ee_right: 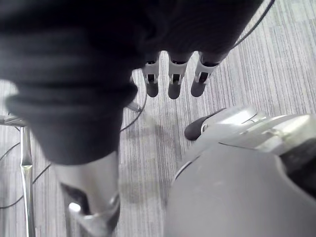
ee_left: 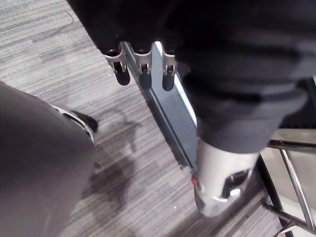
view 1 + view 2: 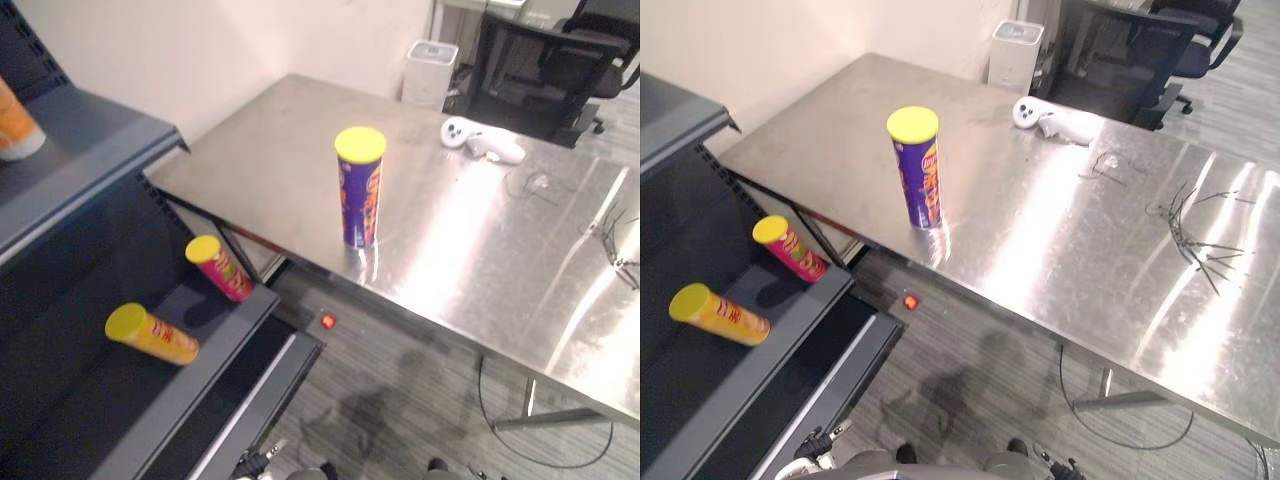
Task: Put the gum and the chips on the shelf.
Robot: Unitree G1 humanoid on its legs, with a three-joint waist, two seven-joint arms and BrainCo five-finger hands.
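A steel tabletop (image 3: 480, 250) is seen beside a dark shelf (image 3: 200, 372). The left hand (image 2: 142, 74) and the right hand (image 1: 174, 81) are hung over the grey floor (image 2: 49, 49), fingers loosely straight, nothing held. A purple chips can (image 3: 360, 190) with a yellow lid is stood upright on the tabletop, near its front edge. A yellow can (image 3: 152, 334) and a red can (image 3: 220, 268) are stood upright, apart, on the lower shelf. A white controller (image 3: 480, 140) is laid at the tabletop's far side.

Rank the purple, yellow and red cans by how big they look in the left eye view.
1. purple can, upright on the table.
2. yellow can, standing on the shelf.
3. red can, standing on the same shelf, slimmer.
The yellow can stands nearer the camera, so two and three are unsure.
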